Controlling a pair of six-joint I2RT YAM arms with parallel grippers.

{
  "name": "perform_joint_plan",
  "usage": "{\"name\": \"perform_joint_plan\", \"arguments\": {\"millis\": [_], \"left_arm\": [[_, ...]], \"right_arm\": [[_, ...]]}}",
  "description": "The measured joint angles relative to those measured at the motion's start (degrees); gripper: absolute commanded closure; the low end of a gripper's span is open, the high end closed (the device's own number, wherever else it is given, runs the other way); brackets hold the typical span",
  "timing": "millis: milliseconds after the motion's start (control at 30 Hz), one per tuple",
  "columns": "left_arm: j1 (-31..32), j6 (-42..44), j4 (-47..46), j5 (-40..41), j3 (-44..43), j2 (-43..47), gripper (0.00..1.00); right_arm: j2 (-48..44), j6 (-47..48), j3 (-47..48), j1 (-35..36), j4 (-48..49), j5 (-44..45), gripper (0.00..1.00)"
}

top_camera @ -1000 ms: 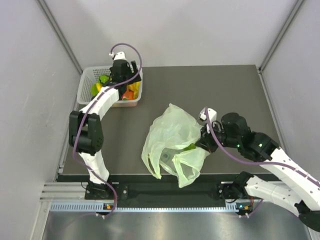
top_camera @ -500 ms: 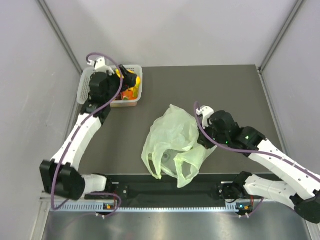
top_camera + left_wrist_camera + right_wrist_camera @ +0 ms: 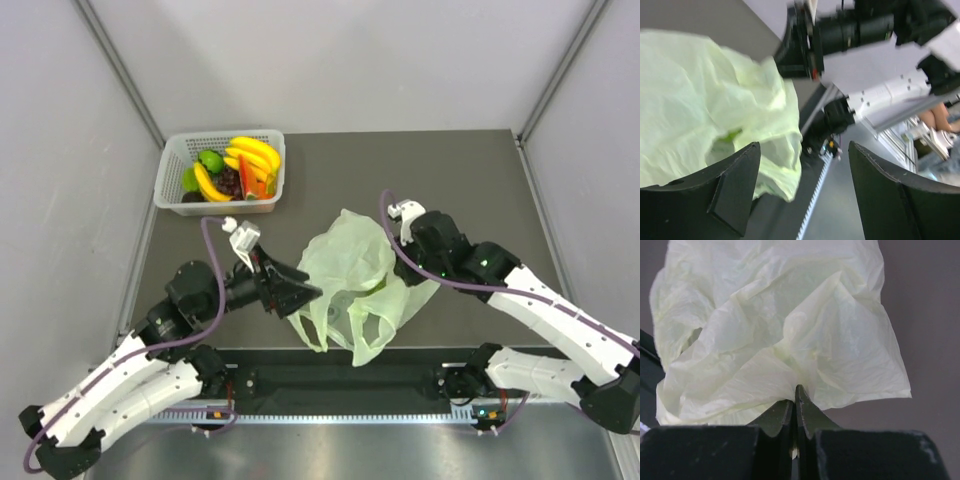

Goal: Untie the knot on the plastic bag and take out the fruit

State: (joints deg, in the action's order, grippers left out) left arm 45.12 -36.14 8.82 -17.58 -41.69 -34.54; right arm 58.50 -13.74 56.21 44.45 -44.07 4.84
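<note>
The pale green plastic bag (image 3: 348, 280) lies crumpled in the middle of the table, its handle loops toward the front edge. I cannot make out the knot. My right gripper (image 3: 408, 270) is shut on a fold at the bag's right side, with film bunched at its tips (image 3: 796, 391). My left gripper (image 3: 303, 292) hovers open at the bag's left edge; nothing is between its fingers (image 3: 730, 192), and the bag (image 3: 715, 100) lies just beyond them. A dark green patch (image 3: 729, 136) shows through the film. Fruit lies in the basket: a yellow banana (image 3: 252, 152), a red wedge (image 3: 249, 178) and a green piece (image 3: 211, 160).
The white lattice basket (image 3: 171, 160) stands at the table's far left corner, with dark grapes (image 3: 230, 181) among its contents. Grey walls close in the left, right and back. A toothed metal rail (image 3: 340, 410) runs along the front, between the arm bases.
My left arm has swung from over the basket down to the bag's left edge, uncovering the basket. My right gripper, still shut on the bag, has shifted slightly left and away.
</note>
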Motion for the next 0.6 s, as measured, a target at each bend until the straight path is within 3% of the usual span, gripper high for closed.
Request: {"name": "perform_joint_plan", "arguments": {"millis": [133, 267, 500, 600], "left_arm": [[5.14, -3.89, 0.87, -0.44, 7.26, 5.42, 0.31], [9.22, -5.73, 1.53, 0.46, 11.5, 4.87, 0.35], [18.16, -5.9, 0.24, 8.94, 12.68, -4.68, 0.41], [22.34, -5.79, -0.24, 15.61, 11.63, -12.48, 0.48]], "right_arm": [[0.37, 1.55, 2.4, -0.57, 1.77, -4.13, 1.0], [0.22, 3.91, 3.37, -1.51, 4.28, -9.38, 1.0], [0.0, 7.61, 3.48, -1.99, 5.25, -15.78, 1.0], [-0.46, 8.44, 3.48, -1.99, 5.14, -17.16, 1.0]]}}
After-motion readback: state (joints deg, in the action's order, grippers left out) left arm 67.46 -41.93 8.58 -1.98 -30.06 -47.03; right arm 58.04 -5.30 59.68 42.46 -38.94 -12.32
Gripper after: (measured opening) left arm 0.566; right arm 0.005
